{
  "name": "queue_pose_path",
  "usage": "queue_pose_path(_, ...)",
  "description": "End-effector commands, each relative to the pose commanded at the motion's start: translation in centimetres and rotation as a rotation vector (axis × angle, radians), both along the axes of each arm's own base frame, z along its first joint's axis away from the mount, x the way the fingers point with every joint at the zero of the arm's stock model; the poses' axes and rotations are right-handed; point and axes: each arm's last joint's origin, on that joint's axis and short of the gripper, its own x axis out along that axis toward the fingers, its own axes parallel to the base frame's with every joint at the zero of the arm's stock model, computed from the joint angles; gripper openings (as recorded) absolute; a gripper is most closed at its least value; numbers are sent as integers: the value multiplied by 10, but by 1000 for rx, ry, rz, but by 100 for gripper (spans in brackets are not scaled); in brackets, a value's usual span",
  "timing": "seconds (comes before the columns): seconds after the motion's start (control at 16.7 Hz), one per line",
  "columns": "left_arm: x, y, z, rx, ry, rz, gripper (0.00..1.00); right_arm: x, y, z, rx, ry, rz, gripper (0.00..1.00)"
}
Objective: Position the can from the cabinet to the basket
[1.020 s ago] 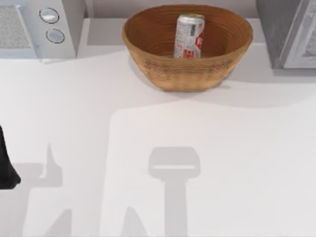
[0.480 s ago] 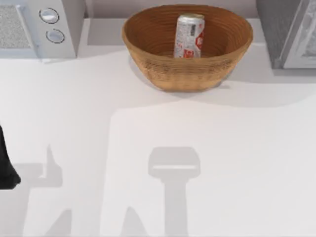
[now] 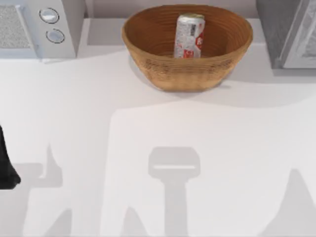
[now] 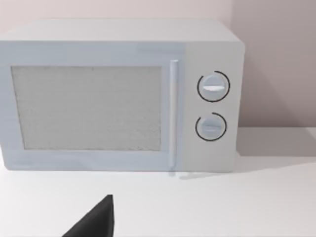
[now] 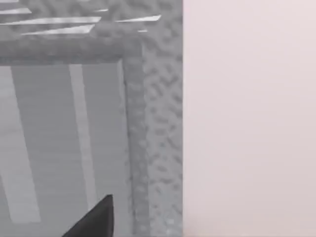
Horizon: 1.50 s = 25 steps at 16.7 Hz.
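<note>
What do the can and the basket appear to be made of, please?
The can looks like thin metal: a shiny silver top and a smooth printed red and white label. The basket seems woven wicker with a matte warm brown finish, showing ribbed coils inside.

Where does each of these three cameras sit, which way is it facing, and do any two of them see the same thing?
Top view: above the table, looking down at the basket holding the can; a dark piece of the left arm sits at the left edge.
Left wrist view: on the left arm, facing the microwave; a dark tip of the left end effector shows.
Right wrist view: on the right arm, facing the grey cabinet; a dark tip of the right end effector shows.
Shared: top and left wrist views both show the microwave's two knobs.
</note>
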Motion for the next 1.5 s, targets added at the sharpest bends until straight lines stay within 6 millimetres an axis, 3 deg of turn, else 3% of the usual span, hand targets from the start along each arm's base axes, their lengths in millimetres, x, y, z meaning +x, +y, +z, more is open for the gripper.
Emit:
queue_pose_path(0.3,0,0,0,0,0,0,100,-17,36,95,3,1,1,100)
queue_pose_path(0.54,0,0,0,0,0,0,100,-32,66,136,-16,-11,3,100)
queue_pose_path(1.08,0,0,0,0,0,0,100,-28,74,143,-24,-16,1,100)
queue_pose_path(1.32,0,0,0,0,0,0,100,5,100,146,-30,-24,0,100)
queue_pose_path(1.5,0,0,0,0,0,0,100,40,143,148,-27,-27,-1,100)
